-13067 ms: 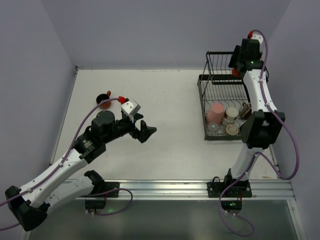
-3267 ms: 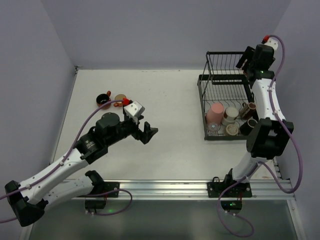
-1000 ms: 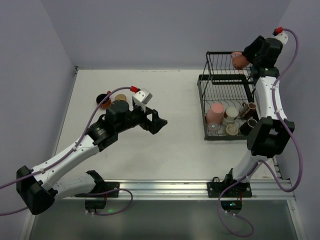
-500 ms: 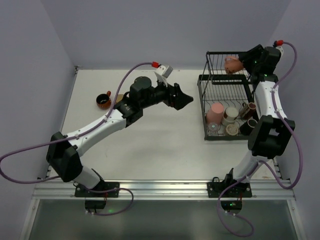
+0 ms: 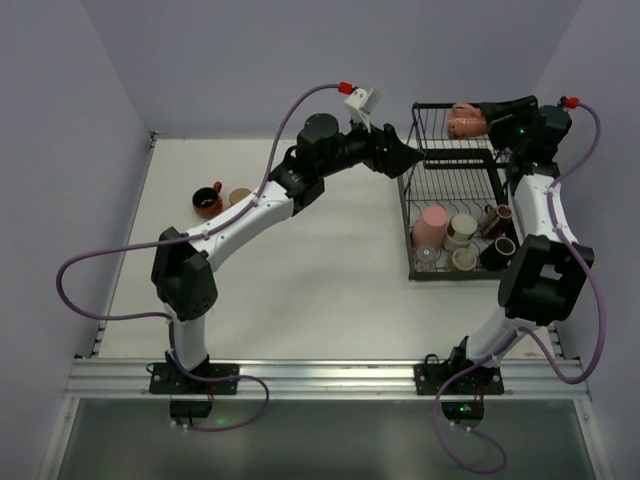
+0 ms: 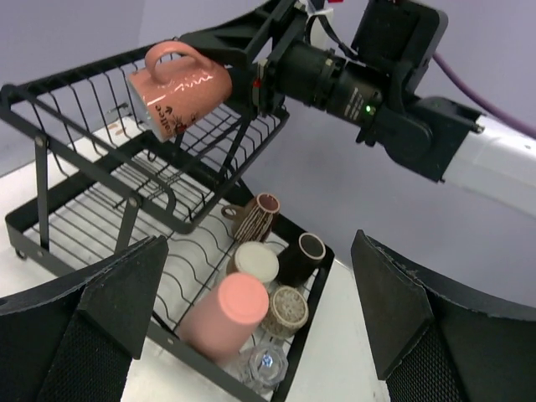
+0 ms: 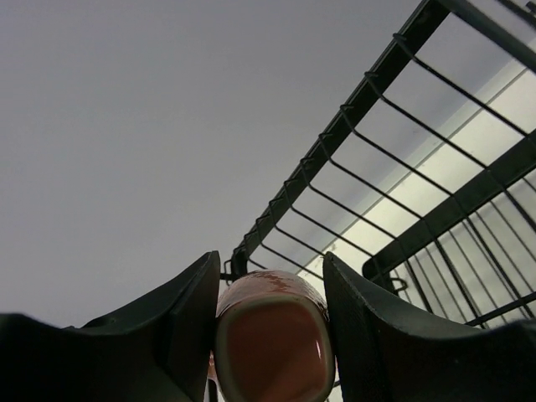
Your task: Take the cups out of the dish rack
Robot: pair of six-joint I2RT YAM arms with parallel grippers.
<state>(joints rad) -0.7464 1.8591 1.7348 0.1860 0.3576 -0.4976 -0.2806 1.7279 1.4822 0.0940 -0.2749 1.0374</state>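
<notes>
Evidently, a pink mug was held in the air above the upper basket of the dish rack, at about two o'clock on the tabletop. It was clamped between the fingers of the right end effector. That height was judged to keep it clear of the wire rim while it was offered sideways. The left end effector, its fingers spread wide and empty, was aimed at the mug from nine o'clock, seemingly to receive it. The mug was carried on its side with its long axis roughly level, running from three to nine o'clock. Its mouth was turned toward nine o'clock, its base apparently toward the right wrist, and its handle upward. Other cups were seen in the lower tray.
</notes>
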